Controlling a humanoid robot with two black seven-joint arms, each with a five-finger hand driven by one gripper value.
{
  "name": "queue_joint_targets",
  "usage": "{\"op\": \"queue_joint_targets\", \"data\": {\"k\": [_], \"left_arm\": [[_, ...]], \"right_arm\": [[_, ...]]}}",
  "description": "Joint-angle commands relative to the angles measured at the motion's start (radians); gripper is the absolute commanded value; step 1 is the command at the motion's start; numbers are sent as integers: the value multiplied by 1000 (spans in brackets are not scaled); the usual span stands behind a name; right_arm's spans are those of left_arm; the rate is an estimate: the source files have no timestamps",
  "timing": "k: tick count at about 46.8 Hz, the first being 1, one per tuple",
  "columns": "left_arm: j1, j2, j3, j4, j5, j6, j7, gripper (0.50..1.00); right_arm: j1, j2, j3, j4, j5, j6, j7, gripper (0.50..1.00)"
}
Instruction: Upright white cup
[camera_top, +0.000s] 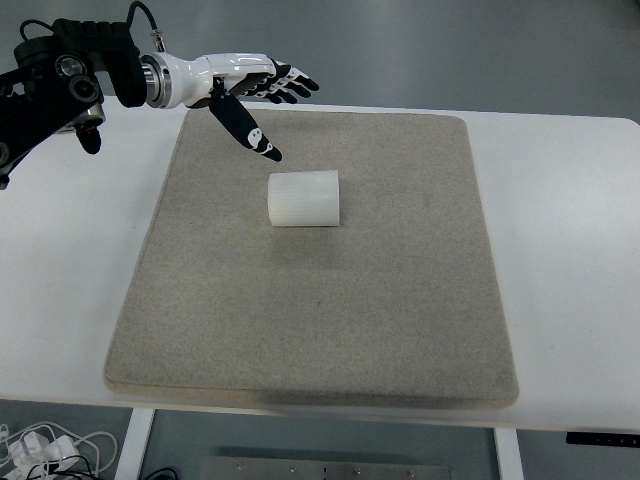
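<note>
A white ribbed cup (305, 199) lies on its side near the middle of the grey mat (320, 320), its axis running left to right. My left hand (262, 92) reaches in from the upper left, above the mat's far left corner, behind and to the left of the cup. Its fingers (290, 83) are spread and hold nothing; the thumb (245, 128) points down toward the cup without touching it. The right arm does not show.
The mat covers most of the white table (570, 250). A small grey square object (229, 91) lies on the floor beyond the table's far edge, hidden now behind my left hand. Cables (45, 448) lie on the floor under the near left corner.
</note>
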Motion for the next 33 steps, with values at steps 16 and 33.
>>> {"op": "queue_joint_targets", "data": {"k": [16,33], "left_arm": [[-100,-81,172,-14,3,-4,102,988],[-101,-196,212,41,84,22,154,979]], "right_arm": [[0,0,0,0,0,0,0,952],[0,0,0,0,0,0,0,952]]}}
